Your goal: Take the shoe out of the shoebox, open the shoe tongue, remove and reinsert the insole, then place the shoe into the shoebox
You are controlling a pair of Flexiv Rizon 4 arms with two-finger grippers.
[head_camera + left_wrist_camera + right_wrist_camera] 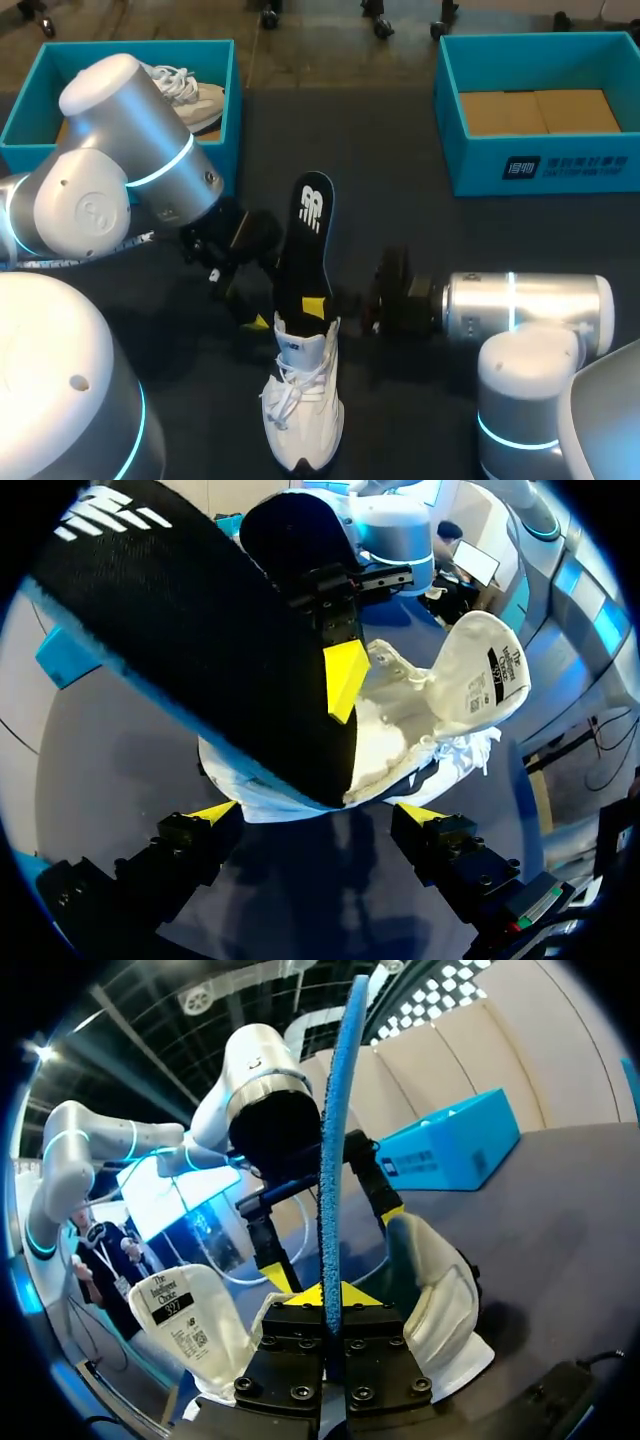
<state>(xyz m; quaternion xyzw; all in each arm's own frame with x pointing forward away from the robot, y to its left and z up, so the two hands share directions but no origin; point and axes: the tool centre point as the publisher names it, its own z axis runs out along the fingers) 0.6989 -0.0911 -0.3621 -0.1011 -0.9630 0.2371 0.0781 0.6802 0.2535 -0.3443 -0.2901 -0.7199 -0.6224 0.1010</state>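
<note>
Looking down from the head view, you have a dark, matte table (400, 180) with two teal shoeboxes at its far side. The left shoebox (232, 120) holds a pale second shoe (195, 95), and the right shoebox (540, 165) shows only brown cardboard (535, 110) on its floor.

Count two shoes in all. The white shoe (300, 420) you are working on stands on the table near the middle, well apart from both boxes, with its toe towards the camera. There is one insole (305, 235), black on top with a blue underside. It stands nearly upright with its lower end inside the shoe's opening. The tongue (480, 675) is folded forward, away from the opening.

Both arms are in play. Your right gripper (318, 308) comes in from the right, and in its own wrist view (335, 1300) the fingers are pressed together on the insole's thin edge, one yellow tip on each face. Your left gripper (240, 300) sits just beside the shoe's heel. In its wrist view (318, 815) the fingers are spread wide and grip nothing, with the shoe and insole just ahead of them.
</note>
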